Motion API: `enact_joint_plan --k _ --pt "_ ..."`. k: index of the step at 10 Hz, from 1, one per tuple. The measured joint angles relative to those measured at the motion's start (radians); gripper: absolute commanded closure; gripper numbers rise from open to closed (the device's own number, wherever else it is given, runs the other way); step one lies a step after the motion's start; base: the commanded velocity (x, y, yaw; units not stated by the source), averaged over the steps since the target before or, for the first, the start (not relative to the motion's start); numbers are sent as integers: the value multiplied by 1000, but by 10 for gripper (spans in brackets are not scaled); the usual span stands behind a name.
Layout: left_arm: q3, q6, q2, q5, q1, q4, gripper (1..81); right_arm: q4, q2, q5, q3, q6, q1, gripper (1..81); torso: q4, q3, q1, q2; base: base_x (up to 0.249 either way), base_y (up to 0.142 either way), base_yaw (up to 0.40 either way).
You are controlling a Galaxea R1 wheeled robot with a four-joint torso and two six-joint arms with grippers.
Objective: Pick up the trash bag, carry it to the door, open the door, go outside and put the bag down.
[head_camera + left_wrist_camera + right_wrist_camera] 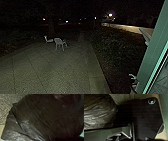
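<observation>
The trash bag, black and shiny with long creases, hangs or rests close to the left wrist camera over speckled ground; which, I cannot tell. In the right wrist view the rounded, wrinkled side of the bag shows beside the robot's dark base plate. How the bag is held is hidden. In the head view, the green frame of the doorway stands close at the right, with a glass pane beside it.
Dark paving stretches ahead, with two white chairs farther off to the left. Dark planting borders it on the right. A small pale object is by the green frame. Distant lights shine beyond.
</observation>
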Motion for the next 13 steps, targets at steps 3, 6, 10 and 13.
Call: enact_joint_plan --k 3,6,10,13 --pt "2 0 1 0 0 0 811 0 2 0 0 0 0 10 0 0 0 0 121 74 0" --pt "1 0 -1 0 -2 0 811 -1 3 0 0 0 3 10 0 0 1 0 101 21 0" --pt "1 0 -1 -1 -6 0 811 -1 2 0 0 0 11 10 0 0 1 0 18 0 0" --pt "1 0 -5 3 1 -1 811 -1 0 -4 0 1 0 10 5 2 1 0 0 0 0"
